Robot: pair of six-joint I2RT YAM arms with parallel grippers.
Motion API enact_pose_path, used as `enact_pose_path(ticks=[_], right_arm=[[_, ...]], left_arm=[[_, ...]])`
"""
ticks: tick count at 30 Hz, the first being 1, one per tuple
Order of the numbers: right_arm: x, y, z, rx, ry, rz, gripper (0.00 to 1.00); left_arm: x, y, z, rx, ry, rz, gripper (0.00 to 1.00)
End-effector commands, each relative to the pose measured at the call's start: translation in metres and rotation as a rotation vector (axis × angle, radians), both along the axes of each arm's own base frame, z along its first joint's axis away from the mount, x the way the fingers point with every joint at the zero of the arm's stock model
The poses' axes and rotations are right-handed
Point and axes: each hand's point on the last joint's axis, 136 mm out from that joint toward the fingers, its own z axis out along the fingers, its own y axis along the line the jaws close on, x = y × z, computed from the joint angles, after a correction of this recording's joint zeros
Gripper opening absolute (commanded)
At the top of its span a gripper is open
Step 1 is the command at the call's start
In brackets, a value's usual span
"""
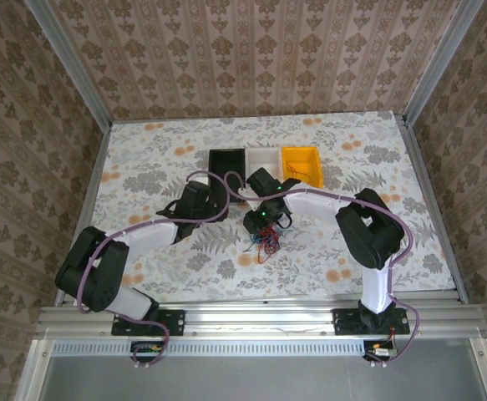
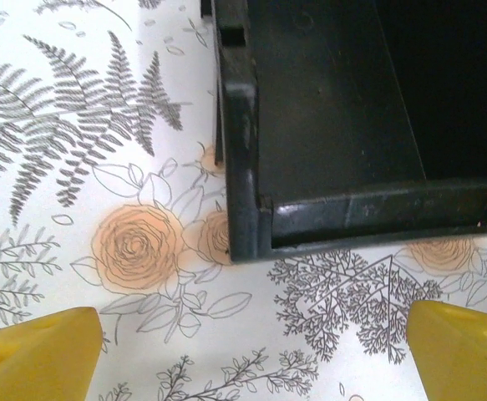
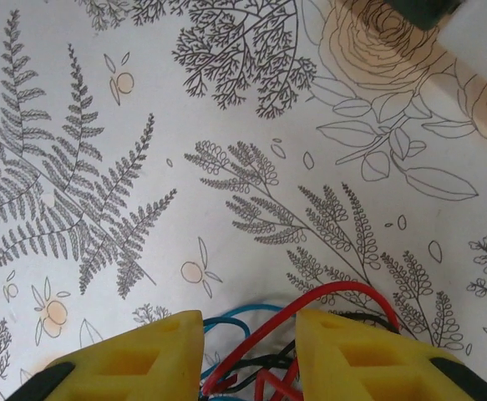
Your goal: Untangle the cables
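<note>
Tabletop: floral print, seen from above; three bins are lined up at the far middle.
Left arm: stretched from the near-left base toward the middle of the tabletop.
Left hand: placed just beside the near end of the black bin. In the left wrist view the left hand is spread wide, one yellow fingertip at each lower corner, with nothing held between them.
Black bin: leftmost of the three. Its near corner is seen above the gap of the left hand; the inside is dark and its contents cannot be made out.
White bin: middle of the row, touching the black one; partly covered by the right wrist.
Cables: small loose tangle of red, blue and dark wires, found at the middle of the tabletop, directly under the right hand and well short of the bins.
Right hand: pointed down over the tangle. In the right wrist view the right hand is narrowed and the cables lie not yet gripped between its yellow fingers; a red loop sticks out past the tips.
Yellow bin: rightmost of the row.
Right arm: bent from the near-right base inward to the middle.
</note>
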Motion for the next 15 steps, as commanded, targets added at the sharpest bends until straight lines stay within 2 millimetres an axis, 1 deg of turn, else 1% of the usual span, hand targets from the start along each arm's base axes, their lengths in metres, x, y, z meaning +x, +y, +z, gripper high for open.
enact_pose_path(ticks=[1,5,9,10,11,12,15], right_arm=[[0.003,-0.002,-0.005,-0.036,0.003,0.012,0.33],[0.004,0.001,-0.010,-0.036,0.013,0.018,0.27],[0.006,0.003,-0.015,-0.039,0.023,0.018,0.25],[0.007,0.003,-0.015,-0.037,0.021,0.018,0.23],[0.009,0.003,-0.015,-0.035,0.016,0.014,0.19],[0.011,0.003,-0.013,-0.026,0.015,0.008,0.14],[0.016,0.001,-0.005,0.028,0.013,-0.019,0.04]], left_arm=[[0.000,0.006,0.005,-0.012,-0.021,0.029,0.94],[-0.002,0.005,0.002,-0.015,-0.013,0.023,0.94],[-0.002,0.002,0.003,-0.014,-0.013,0.008,0.94],[-0.002,0.001,0.003,-0.016,-0.013,0.004,0.94],[-0.002,0.000,0.004,-0.019,-0.014,-0.002,0.94],[-0.002,-0.001,0.003,-0.020,-0.011,-0.010,0.94],[-0.003,-0.008,0.003,-0.022,-0.009,-0.054,0.94]])
